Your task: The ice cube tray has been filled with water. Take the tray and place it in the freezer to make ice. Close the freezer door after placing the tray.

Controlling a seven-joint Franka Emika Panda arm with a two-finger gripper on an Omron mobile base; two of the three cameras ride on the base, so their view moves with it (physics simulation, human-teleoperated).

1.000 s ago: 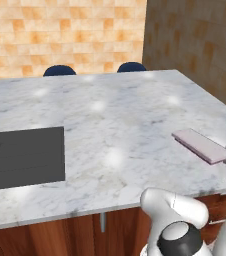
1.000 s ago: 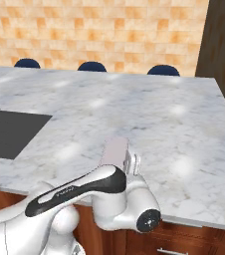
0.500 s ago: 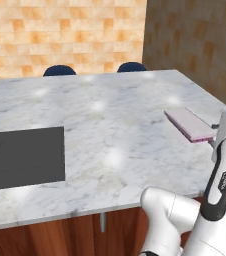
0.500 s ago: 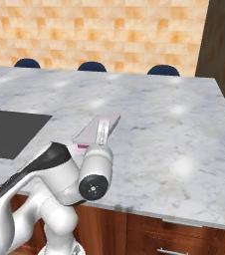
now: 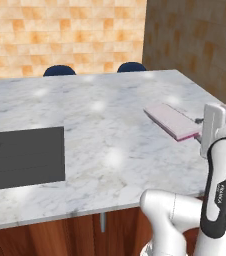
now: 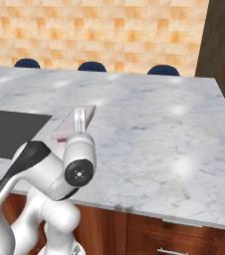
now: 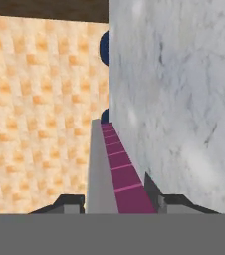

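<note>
The pincer [image 7: 118, 201] pinched the ice cube tray [image 5: 172, 121] above the white marble bench [image 5: 100, 125], with an orange tiled wall [image 5: 60, 32] and blue stools [image 6: 92, 66] behind.

Glossy white rounded arm links [image 5: 171, 215], black inlay strip with small white lettering [image 5: 219, 192], dark circular joint cap [image 6: 78, 171], boxy white end effector [image 5: 201, 131], dark fingertips [image 7: 69, 201]

A white marble counter [image 5: 100, 125] is spanning the room — a dark grey sink [image 5: 22, 157] sitting near its left edge. Blue chair backs [image 6: 91, 66] are lining the far edge, before an orange brick wall [image 6: 99, 30].
</note>
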